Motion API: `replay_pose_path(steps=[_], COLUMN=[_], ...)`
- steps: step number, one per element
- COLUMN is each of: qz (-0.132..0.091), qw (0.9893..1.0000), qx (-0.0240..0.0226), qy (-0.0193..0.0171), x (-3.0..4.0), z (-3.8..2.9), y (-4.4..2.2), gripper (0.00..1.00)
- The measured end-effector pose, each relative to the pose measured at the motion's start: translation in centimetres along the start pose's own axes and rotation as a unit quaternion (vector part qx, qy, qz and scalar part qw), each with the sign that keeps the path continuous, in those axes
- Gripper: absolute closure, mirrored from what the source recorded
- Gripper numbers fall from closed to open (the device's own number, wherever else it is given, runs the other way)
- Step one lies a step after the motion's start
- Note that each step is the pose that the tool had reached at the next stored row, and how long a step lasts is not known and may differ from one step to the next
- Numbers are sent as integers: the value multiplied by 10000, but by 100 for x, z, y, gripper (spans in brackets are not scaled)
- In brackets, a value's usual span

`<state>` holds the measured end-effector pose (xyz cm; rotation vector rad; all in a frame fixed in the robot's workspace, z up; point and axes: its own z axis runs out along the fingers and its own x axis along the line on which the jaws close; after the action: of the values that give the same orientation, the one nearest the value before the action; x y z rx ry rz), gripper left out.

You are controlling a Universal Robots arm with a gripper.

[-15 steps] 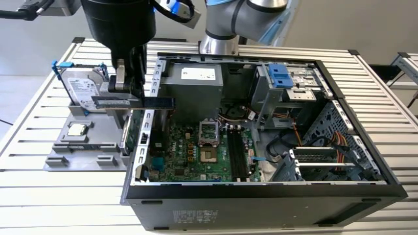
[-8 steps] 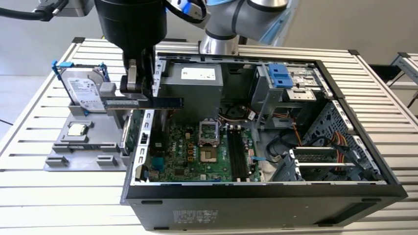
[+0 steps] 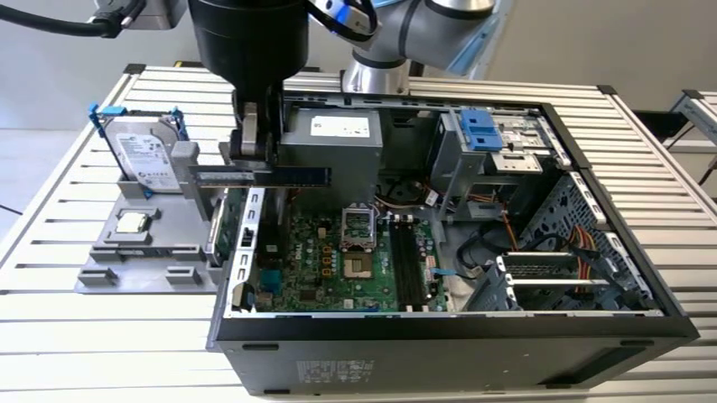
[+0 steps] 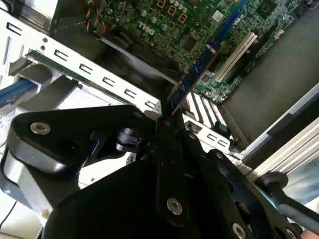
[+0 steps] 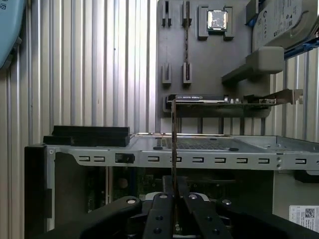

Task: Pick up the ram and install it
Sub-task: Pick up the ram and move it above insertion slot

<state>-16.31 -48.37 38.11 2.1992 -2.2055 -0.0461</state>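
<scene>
Ram [image 3: 297, 175] pinched between fingers [image 3: 250, 130], edge-on in first wrist view; broadside in exterior view

A white printed label is seen on the hard drive [image 3: 143, 155], off to the exterior view's left of the jaws of the gripper [image 3: 258, 164]; its lines cannot be made out. A pale sticker is carried on the ram [image 3: 264, 175], clamped right between the jaws, unreadable. Just behind the jaws, a white label is shown on the power supply [image 3: 339, 128], its print too fine. White lettering is spotted on the motherboard [image 4: 149, 30], beyond the jaws in the second wrist view. A square-code label [image 5: 304, 215] is caught near the jaws in the first wrist view, also unreadable.
</scene>
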Motion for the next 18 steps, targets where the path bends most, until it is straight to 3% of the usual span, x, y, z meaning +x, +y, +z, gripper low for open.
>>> replay_pose_path(steps=[18], qz=[0], qw=[10000], qx=[-12], qy=[0], x=[-1], z=[-14], y=[-359], gripper=[100])
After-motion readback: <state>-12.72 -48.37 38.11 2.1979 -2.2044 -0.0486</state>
